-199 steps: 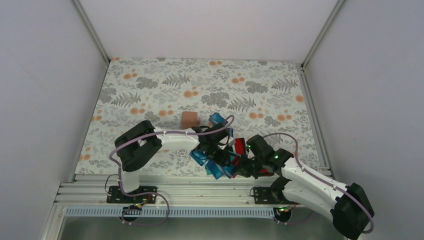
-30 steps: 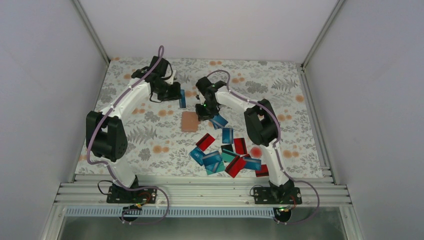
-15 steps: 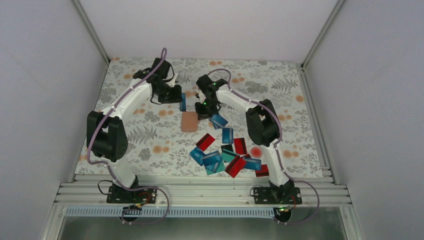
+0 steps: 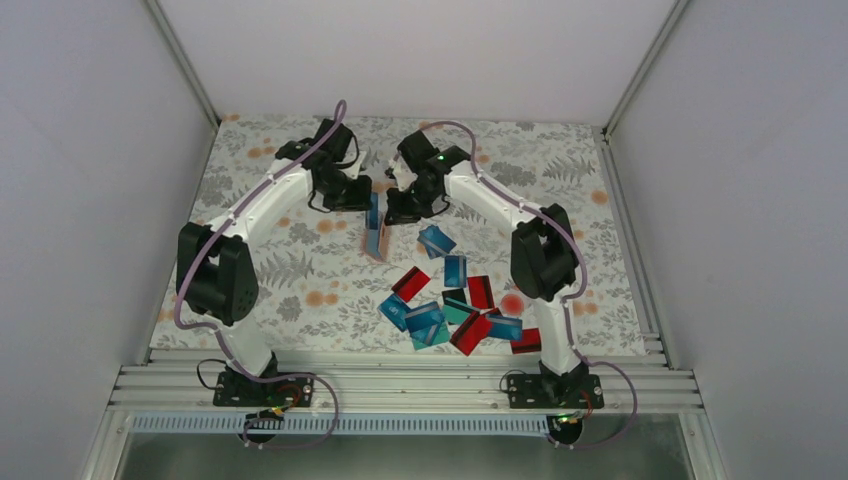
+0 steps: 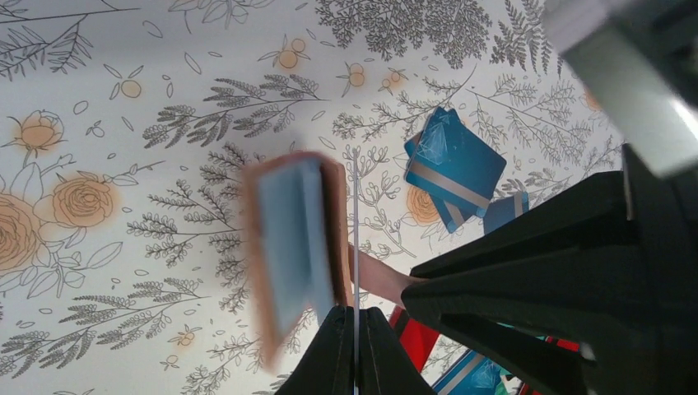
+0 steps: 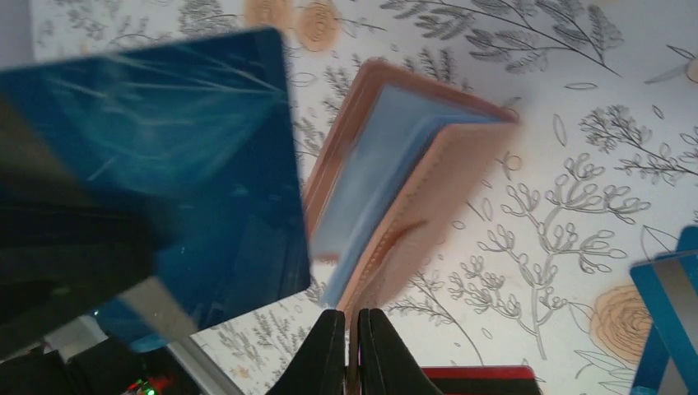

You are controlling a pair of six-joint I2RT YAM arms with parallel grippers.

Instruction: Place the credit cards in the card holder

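My left gripper (image 4: pixel 358 196) is shut on a blue credit card (image 4: pixel 372 212), held on edge above the mat. In the left wrist view the card (image 5: pixel 355 214) shows as a thin line running out from the shut left gripper (image 5: pixel 355 311). My right gripper (image 4: pixel 398 212) is shut on one flap of the tan card holder (image 4: pixel 377 243), which hangs tilted off the mat. In the right wrist view the card holder (image 6: pixel 411 189) gapes with a pale blue inside above the right gripper (image 6: pixel 352 314). The blue card (image 6: pixel 165 156) stands just left of it.
Several loose blue, teal and red cards (image 4: pixel 450 305) lie scattered on the floral mat (image 4: pixel 280 180) near the front, and two overlapping blue cards lie closer to the holder. Grey walls enclose the mat on three sides.
The right gripper has shut on the card holder and lifted it off the mat, tilting it. The left gripper has brought its blue card close to the holder.
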